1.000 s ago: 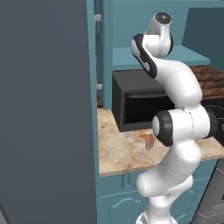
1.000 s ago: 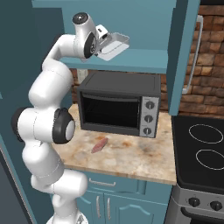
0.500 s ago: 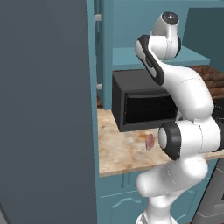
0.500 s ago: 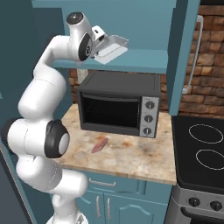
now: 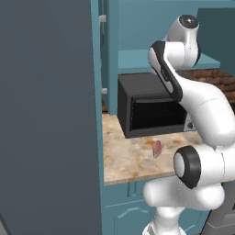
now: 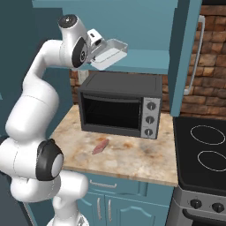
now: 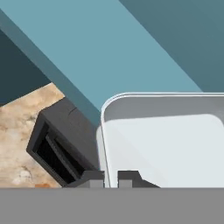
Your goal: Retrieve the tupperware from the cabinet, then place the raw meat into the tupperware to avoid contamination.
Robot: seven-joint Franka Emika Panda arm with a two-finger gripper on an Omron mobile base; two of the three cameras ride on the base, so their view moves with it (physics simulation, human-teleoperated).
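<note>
Up above the microwave (image 6: 119, 106), the claw (image 6: 100, 46) pinches the rim of the tupperware (image 6: 110, 54), held in the air just before the cabinet (image 6: 145, 59) shelf. Below the microwave's front, the meat (image 6: 100, 146) lies on the speckled beige worktop (image 6: 132, 159). Right of the microwave sit a black stove (image 6: 205, 150) and a brick wall (image 6: 212, 66); left of it stands a tall grey unit (image 5: 46, 114).

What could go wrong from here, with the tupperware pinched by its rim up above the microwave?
1. The gripper is shut on just one edge of the tupperware, which hangs tilted; a fast swing may twist it loose.
2. The microwave sits directly beneath, so lowering straight down could strike its top.
3. The raw meat lies on the counter close to the microwave's front, where the container could be set down on it by mistake.
</note>
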